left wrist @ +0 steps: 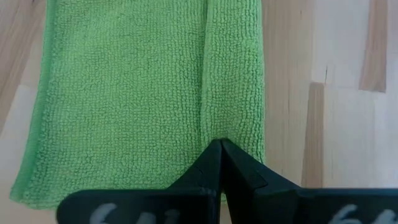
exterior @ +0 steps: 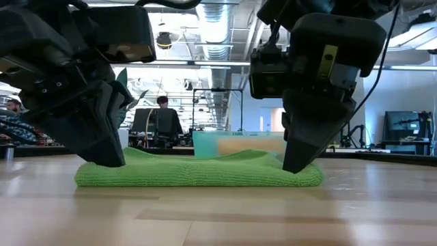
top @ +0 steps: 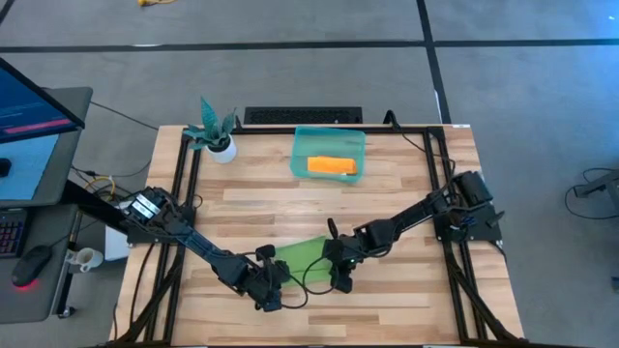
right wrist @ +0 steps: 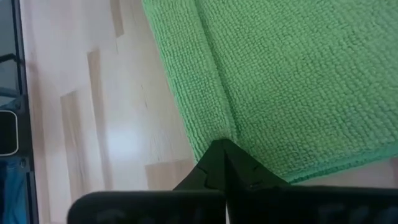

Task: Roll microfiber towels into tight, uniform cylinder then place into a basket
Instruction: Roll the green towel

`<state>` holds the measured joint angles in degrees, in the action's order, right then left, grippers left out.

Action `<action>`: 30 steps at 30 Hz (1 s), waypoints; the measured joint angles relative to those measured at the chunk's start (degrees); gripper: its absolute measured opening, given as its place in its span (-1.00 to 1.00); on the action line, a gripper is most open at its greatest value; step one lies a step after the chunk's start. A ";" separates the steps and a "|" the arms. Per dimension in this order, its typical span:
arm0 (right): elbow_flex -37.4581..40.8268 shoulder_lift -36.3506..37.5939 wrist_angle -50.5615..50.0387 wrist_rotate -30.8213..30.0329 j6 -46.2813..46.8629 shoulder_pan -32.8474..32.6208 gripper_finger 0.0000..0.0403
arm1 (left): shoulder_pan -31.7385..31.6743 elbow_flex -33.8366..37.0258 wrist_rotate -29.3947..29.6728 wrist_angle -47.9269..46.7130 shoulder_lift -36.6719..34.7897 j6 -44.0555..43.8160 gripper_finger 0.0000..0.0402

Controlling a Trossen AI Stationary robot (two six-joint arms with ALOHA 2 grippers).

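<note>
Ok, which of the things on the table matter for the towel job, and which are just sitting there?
Part of the job:
green towel, both pincers shut on its near fold: left pincer, right pincer
orange towel, rolled, in the basket

Just sitting there:
potted plant

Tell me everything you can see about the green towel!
The green towel is a soft, fuzzy bright green cloth, like looped microfiber. It lies on the wooden table, near the front edge, not rolled up yet: it is folded over, with one long edge turned in as a narrow strip. From the side it looks like a low, flat pad. The left gripper and the right gripper, both shut, each pinch that folded strip, one near each end. It is outside the basket.
</note>
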<state>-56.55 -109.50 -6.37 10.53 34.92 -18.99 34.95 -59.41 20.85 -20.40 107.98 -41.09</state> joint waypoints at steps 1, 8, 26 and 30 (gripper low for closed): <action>-0.02 -0.06 0.18 0.00 0.09 0.01 -0.95 | 0.08 -0.40 -0.15 -0.97 0.04 -0.03 -1.00; 0.11 -0.21 1.24 -0.24 1.09 -0.01 -0.96 | 3.17 -5.56 2.41 -11.80 -0.63 -0.21 -1.00; 0.22 -0.36 2.21 -0.21 1.17 -0.12 -0.94 | 2.55 -4.07 16.43 9.86 0.33 11.97 -1.00; 0.25 -0.36 2.22 -0.22 1.17 -0.10 -0.95 | 0.81 -2.82 12.60 10.88 1.54 11.64 -1.00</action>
<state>-56.31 -109.86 -4.14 10.31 36.10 -19.09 35.75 -62.22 33.45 -9.52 109.53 -29.45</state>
